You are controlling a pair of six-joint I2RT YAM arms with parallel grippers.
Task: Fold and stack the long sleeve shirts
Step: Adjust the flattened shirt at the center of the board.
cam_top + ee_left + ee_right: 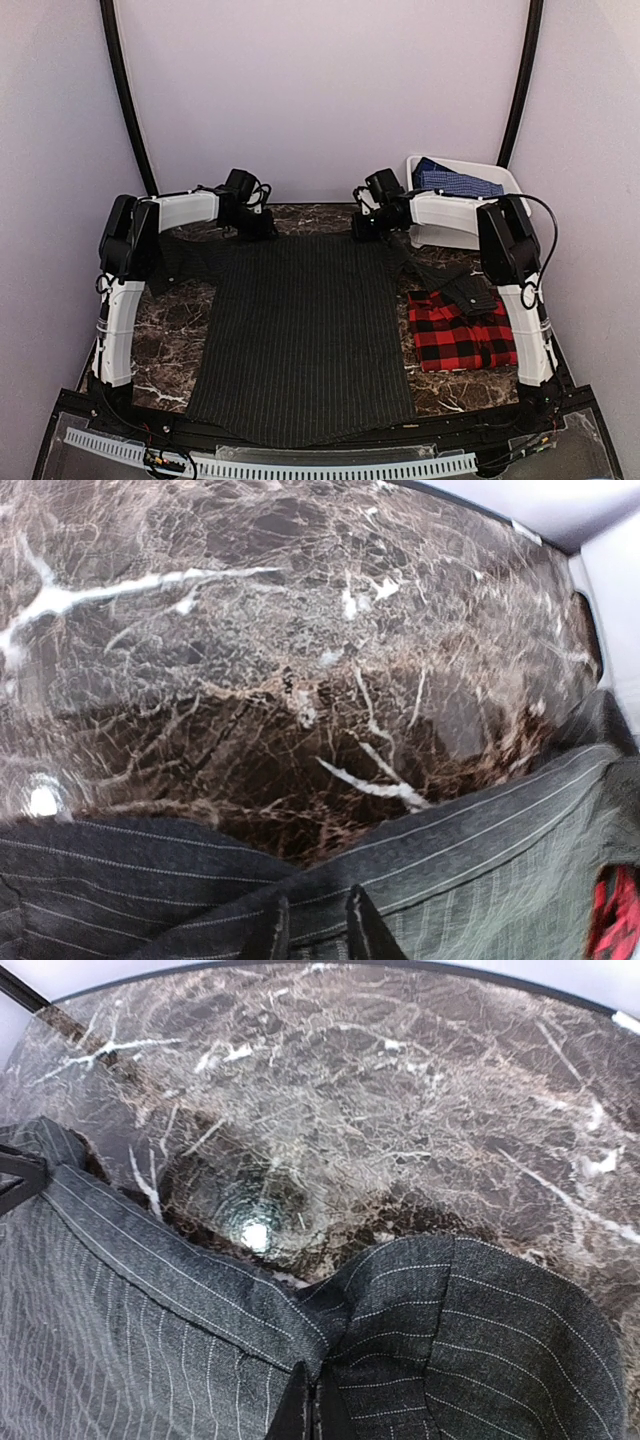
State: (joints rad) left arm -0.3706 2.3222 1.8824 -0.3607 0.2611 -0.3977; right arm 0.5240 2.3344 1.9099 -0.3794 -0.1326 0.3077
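The charcoal pinstripe shirt (300,330) lies spread flat on the marble table, its hem at the near edge. My left gripper (256,226) is at its far left shoulder. In the left wrist view the gripper (318,932) has its fingers slightly apart over the shirt (480,860) with nothing pinched between them. My right gripper (366,228) is at the far right shoulder. In the right wrist view the gripper (312,1412) is shut on the shirt's edge (470,1340). The red-and-black plaid shirt (462,338) lies folded at the right, with a pinstripe sleeve (462,290) draped over its far edge.
A white bin (512,178) holding a blue patterned cloth (455,182) stands at the back right. Bare marble table (170,330) shows left of the shirt and beyond the collar (300,630). A corner of the plaid shirt (612,920) shows in the left wrist view.
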